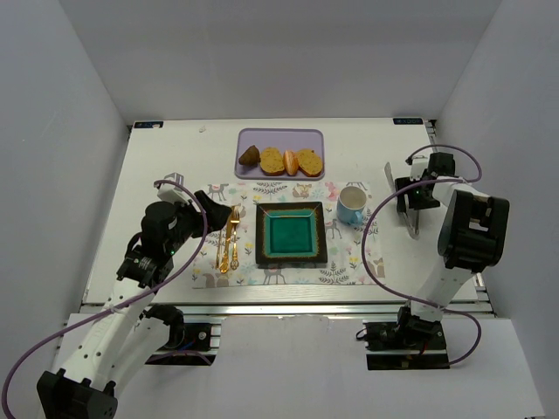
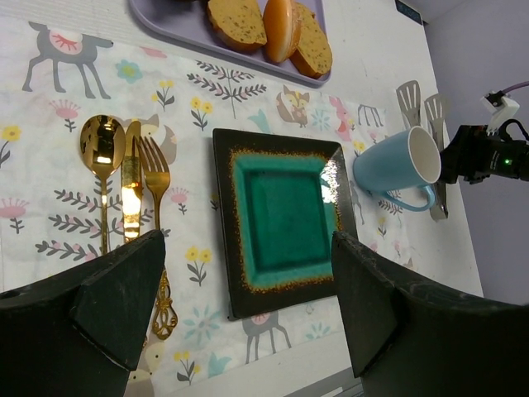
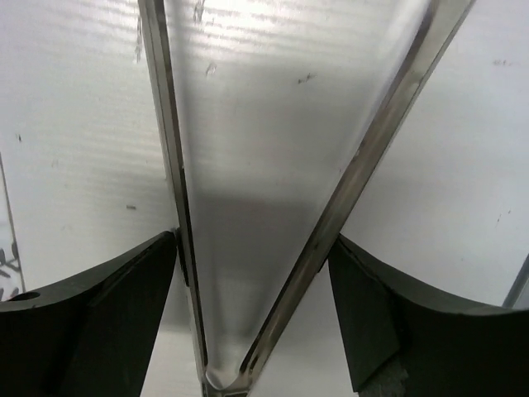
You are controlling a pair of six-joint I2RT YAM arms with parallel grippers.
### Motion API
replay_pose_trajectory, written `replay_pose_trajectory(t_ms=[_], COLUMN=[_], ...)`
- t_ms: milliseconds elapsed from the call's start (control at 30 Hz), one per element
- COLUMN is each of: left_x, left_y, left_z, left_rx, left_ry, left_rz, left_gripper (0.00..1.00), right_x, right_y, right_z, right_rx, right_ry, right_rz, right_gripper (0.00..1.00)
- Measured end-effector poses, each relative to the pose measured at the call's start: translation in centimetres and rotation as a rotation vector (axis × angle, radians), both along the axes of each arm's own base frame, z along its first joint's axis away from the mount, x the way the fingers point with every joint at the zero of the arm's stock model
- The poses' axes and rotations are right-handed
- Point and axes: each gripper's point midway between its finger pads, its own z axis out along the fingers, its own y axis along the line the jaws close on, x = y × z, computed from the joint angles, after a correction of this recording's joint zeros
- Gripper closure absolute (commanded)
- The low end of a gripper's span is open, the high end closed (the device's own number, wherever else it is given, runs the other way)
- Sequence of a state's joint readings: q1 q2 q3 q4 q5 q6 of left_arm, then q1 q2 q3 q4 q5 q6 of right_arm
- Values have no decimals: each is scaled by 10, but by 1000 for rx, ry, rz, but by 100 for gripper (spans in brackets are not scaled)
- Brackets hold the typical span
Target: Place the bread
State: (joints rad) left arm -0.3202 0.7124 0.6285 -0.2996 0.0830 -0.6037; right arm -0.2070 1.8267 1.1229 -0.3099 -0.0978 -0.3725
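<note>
The bread lies in a row on a lilac tray (image 1: 314, 135) at the back centre: a yellow slice (image 1: 272, 161), an orange-red roll (image 1: 291, 162) and a second yellow slice (image 1: 309, 161). The left wrist view shows a slice (image 2: 235, 21), the roll (image 2: 281, 25) and the other slice (image 2: 312, 45). My left gripper (image 1: 210, 212) (image 2: 248, 273) is open and empty above the placemat's left part. My right gripper (image 1: 410, 199) (image 3: 252, 248) is open at the right and straddles metal tongs (image 1: 412, 223) (image 3: 347, 165) lying on the table; its fingers (image 3: 124, 306) touch the tong arms.
A dark brown piece (image 1: 250, 155) sits at the tray's left end. A square teal plate (image 1: 262, 236) (image 2: 223, 223) lies on a patterned placemat (image 1: 345, 266). Gold cutlery (image 1: 229, 237) (image 2: 124, 165) is to its left, and a blue cup (image 1: 351, 205) (image 2: 397, 165) to its right.
</note>
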Motion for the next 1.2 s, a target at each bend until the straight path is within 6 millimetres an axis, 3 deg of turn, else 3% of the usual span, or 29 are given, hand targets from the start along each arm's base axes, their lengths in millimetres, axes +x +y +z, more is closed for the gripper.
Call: replay_pose_trajectory(t_ms=[200, 300, 500, 567, 667, 833, 900, 1067, 1200], left_x=[0, 0, 0, 0, 0, 1, 2, 3, 1], left_y=[2, 3, 3, 3, 3, 2, 2, 2, 3], left_z=[-3, -3, -3, -3, -2, -2, -1, 7, 11], left_rx=[6, 8, 7, 7, 6, 7, 6, 1, -4], left_ry=[11, 12, 12, 12, 10, 12, 11, -5, -16], left_rz=[10, 14, 16, 16, 16, 15, 15, 15, 16], left_gripper=[9, 9, 9, 9, 9, 9, 9, 9, 9], right_x=[13, 15, 10, 9, 15, 51, 61, 69, 75], right_y=[1, 1, 4, 8, 19, 40, 54, 106, 148], right_z=[0, 0, 6, 20, 59, 132, 152, 176, 184], right_rx=[17, 14, 28, 47, 92, 154, 176, 234, 265], right_ry=[-31, -38, -45, -65, -147, -310, -353, -382, -384], right_rz=[-4, -3, 7, 15, 42, 91, 123, 230, 318], right_gripper=[48, 68, 83, 81, 71, 59, 58, 57, 58])
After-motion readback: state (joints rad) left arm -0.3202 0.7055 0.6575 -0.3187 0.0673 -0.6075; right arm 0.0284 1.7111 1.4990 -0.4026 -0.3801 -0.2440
